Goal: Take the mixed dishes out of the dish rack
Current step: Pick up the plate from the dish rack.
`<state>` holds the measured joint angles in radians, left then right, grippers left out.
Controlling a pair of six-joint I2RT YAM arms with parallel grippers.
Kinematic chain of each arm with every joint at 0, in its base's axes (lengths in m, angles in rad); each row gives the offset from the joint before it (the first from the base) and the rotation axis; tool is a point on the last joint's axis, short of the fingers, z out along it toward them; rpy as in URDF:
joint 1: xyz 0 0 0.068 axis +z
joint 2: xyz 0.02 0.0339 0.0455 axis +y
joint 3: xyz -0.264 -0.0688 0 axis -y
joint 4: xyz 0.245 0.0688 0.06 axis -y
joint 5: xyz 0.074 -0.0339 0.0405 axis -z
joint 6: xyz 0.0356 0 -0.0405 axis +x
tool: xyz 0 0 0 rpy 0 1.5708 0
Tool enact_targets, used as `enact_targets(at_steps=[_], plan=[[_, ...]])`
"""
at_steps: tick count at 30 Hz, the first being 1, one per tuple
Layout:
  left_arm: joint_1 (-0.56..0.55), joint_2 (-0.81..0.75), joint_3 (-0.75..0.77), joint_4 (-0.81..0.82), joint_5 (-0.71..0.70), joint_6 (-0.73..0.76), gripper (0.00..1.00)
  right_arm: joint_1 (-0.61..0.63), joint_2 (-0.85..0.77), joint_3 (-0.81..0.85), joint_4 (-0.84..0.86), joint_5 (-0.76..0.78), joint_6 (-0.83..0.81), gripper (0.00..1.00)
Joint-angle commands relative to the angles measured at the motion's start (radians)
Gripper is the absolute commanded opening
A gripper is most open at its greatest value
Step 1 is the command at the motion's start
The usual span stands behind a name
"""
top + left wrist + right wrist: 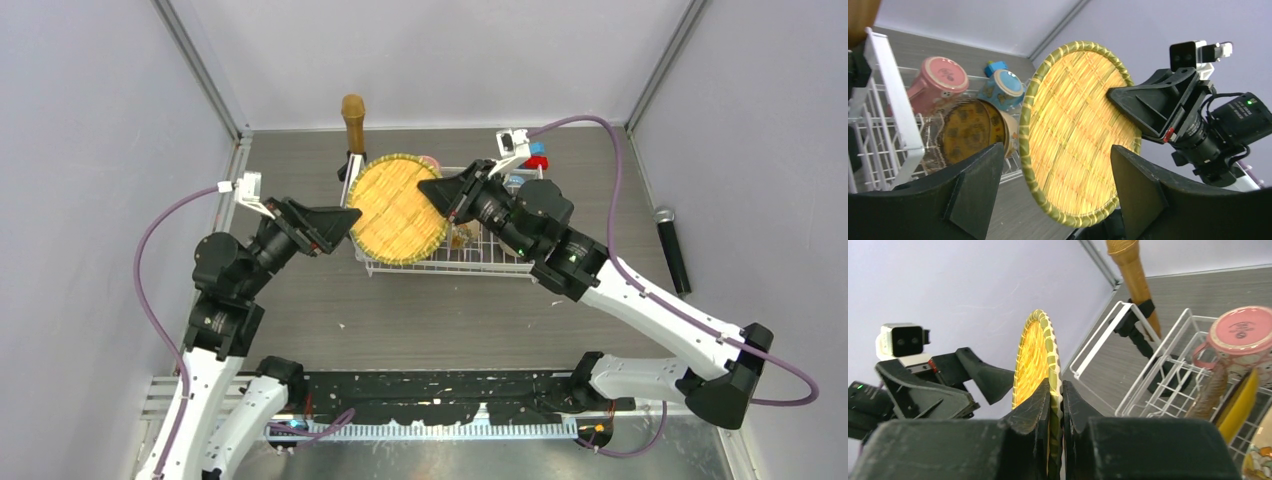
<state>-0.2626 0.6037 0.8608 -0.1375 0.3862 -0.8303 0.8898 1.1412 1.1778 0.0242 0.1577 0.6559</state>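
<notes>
Grey tabletop: dish rack holds pink mug.

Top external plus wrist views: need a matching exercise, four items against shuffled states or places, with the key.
Items:
1. woven plate
2. pink mug
3. left gripper
4. right gripper

States or places:
A. open, holding nothing
B. sitting in the dish rack
C. clamped on a rim
D. held up with its face tilted upward

Pairs: 1-D, 2-B, 3-A, 4-C
</notes>
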Motion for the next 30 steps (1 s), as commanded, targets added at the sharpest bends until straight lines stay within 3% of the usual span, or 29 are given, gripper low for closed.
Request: enact_targets(at_steps=[1, 8, 17, 21, 23, 25, 27, 30], plan=[[-0.003, 0.041, 0.001, 0.101, 0.113, -0.079, 0.77, -0.002, -0.015, -0.013, 0.225, -0.076, 0.088, 0.0], [-0.003, 0.055, -0.011, 0.126, 0.101, -0.104, 0.61, -0.004, -0.036, -0.053, 0.291, -0.073, 0.107, 0.0], [-0.003, 0.048, -0.055, 0.247, 0.114, -0.157, 0.29, -0.024, -0.013, -0.073, 0.355, -0.097, 0.152, 0.0], [-0.003, 0.056, -0.053, 0.242, 0.101, -0.165, 0.0, -0.04, 0.009, -0.066, 0.36, -0.1, 0.171, 0.0], [-0.003, 0.055, -0.055, 0.236, 0.085, -0.165, 0.0, -0.05, 0.022, -0.052, 0.32, -0.081, 0.171, 0.14], [-0.003, 0.046, -0.06, 0.231, 0.052, -0.167, 0.0, -0.058, 0.028, -0.037, 0.269, -0.039, 0.165, 0.58], [-0.003, 0.028, -0.067, 0.225, 0.009, -0.167, 0.0, -0.065, 0.028, -0.032, 0.224, 0.018, 0.163, 0.79], [-0.003, -0.009, -0.08, 0.22, -0.05, -0.163, 0.0, -0.075, 0.026, -0.033, 0.169, 0.087, 0.154, 0.9]])
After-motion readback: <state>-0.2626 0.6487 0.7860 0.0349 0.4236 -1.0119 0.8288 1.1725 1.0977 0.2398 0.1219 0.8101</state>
